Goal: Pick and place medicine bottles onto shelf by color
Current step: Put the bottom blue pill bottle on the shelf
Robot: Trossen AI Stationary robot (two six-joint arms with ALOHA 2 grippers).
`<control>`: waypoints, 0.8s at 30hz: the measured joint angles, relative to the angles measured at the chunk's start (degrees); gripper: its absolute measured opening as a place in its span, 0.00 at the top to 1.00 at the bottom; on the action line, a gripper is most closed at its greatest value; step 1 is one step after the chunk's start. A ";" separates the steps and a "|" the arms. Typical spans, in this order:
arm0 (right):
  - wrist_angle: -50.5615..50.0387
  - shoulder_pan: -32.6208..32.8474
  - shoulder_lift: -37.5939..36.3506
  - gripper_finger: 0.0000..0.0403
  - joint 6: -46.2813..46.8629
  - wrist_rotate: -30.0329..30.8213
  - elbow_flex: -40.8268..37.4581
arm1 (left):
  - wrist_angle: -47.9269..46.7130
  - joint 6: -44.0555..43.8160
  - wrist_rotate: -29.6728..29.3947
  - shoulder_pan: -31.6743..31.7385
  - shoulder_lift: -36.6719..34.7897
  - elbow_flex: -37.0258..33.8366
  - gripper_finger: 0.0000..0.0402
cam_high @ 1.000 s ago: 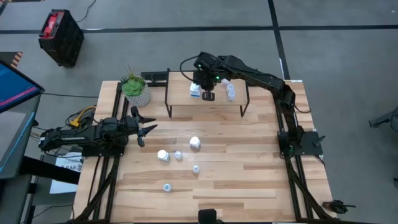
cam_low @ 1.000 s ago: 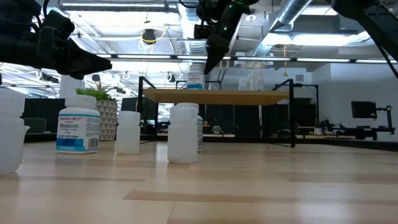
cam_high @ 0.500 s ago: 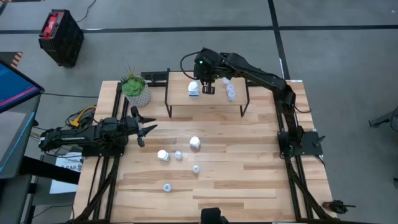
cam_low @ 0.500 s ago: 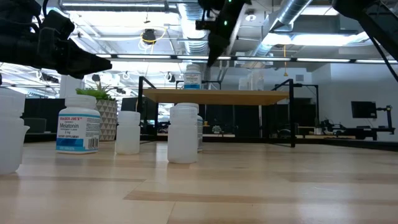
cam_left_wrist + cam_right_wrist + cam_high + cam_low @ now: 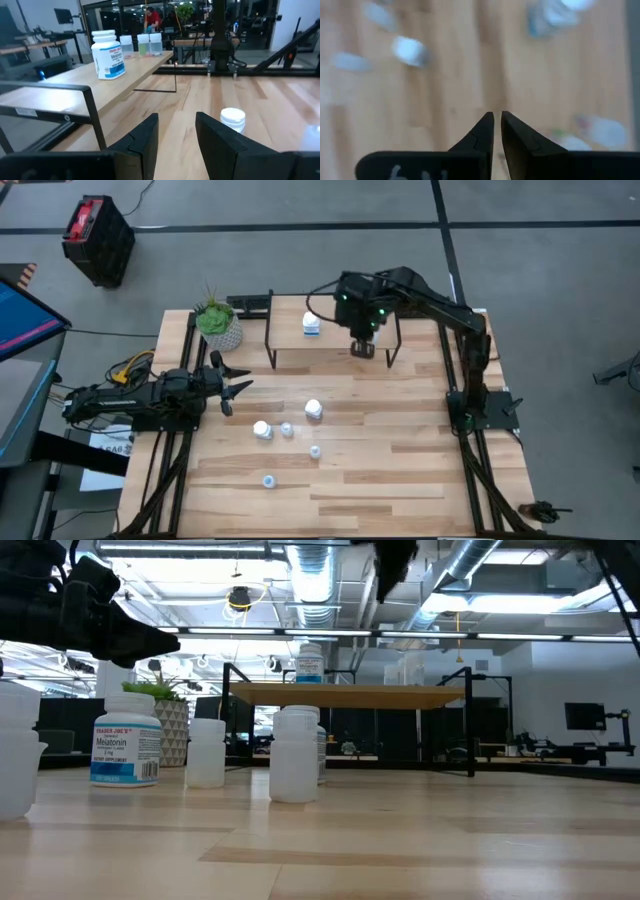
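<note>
The light-wood shelf (image 5: pixel 330 343) stands at the table's far middle on black legs. One white labelled bottle (image 5: pixel 311 324) stands upright on its left part and also shows in the low view (image 5: pixel 309 662). Three small translucent bottles (image 5: pixel 143 44) stand on its right part. Two white bottles (image 5: pixel 313 410) (image 5: pixel 262 430) and three small translucent ones (image 5: pixel 287 429) (image 5: pixel 315 451) (image 5: pixel 269 480) stand on the tabletop. My right gripper (image 5: pixel 362 348) hangs shut and empty above the shelf's near right part, pointing down (image 5: pixel 496 120). My left gripper (image 5: pixel 240 387) waits open and empty at the table's left (image 5: pixel 175 127).
A potted plant in a white pot (image 5: pixel 220 328) stands at the far left corner beside the shelf. Bare tabletop lies right of the loose bottles (image 5: pixel 420 430). A person in red (image 5: pixel 152 17) shows far off in the room.
My right gripper has moved from beside the white bottle on the shelf toward the table's right and a little toward the near edge, and has risen to the top of the low view. The white bottle stays upright on the shelf.
</note>
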 joint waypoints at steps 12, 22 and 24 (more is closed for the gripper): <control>11.46 9.82 -25.85 0.85 3.04 -2.99 -31.54 | 2.28 -9.18 3.48 0.00 3.23 6.66 0.57; 34.72 14.47 -49.05 0.85 18.00 -2.83 -66.44 | -5.49 -3.69 17.95 -1.20 20.20 17.18 0.39; 36.75 15.35 -51.03 0.85 20.79 -2.79 -69.93 | -9.32 -3.62 19.17 -2.56 23.48 20.05 0.39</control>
